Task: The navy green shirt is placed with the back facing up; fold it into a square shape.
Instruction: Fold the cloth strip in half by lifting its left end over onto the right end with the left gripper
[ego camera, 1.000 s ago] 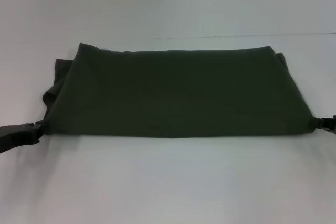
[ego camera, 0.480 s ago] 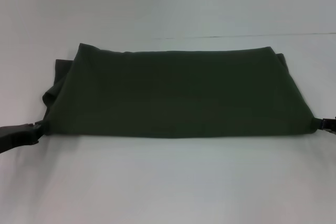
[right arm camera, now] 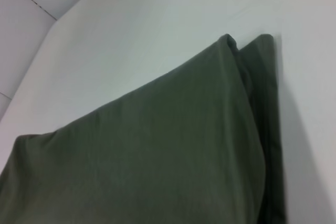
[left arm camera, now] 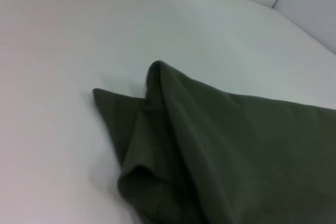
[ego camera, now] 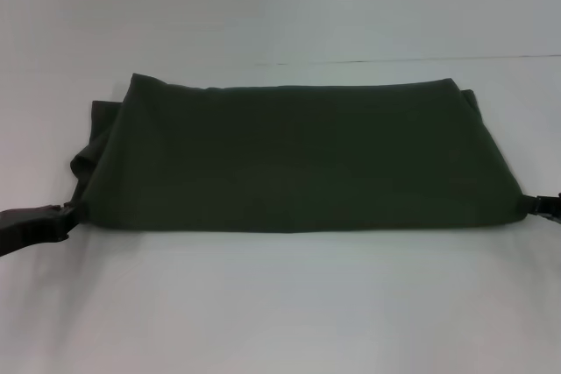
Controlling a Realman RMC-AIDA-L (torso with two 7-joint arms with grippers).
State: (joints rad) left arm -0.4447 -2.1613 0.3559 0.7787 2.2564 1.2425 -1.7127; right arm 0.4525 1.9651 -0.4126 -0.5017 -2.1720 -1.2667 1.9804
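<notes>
The navy green shirt [ego camera: 289, 155] lies plain side up on the white table [ego camera: 280, 304], folded into a wide band. A bunched sleeve sticks out at its left end [ego camera: 88, 142]. My left gripper [ego camera: 63, 213] is at the shirt's near left corner and my right gripper [ego camera: 536, 206] at its near right corner. Each is shut on that corner, and the near edge runs straight between them. The left wrist view shows the folded sleeve and layers [left arm camera: 173, 145]. The right wrist view shows the stacked right edge [right arm camera: 210, 140].
A thin seam in the table [ego camera: 412, 61] runs behind the shirt at the far right. Bare white table surrounds the shirt on all sides.
The shirt's near edge has come slightly toward me, and both grippers stayed at its corners.
</notes>
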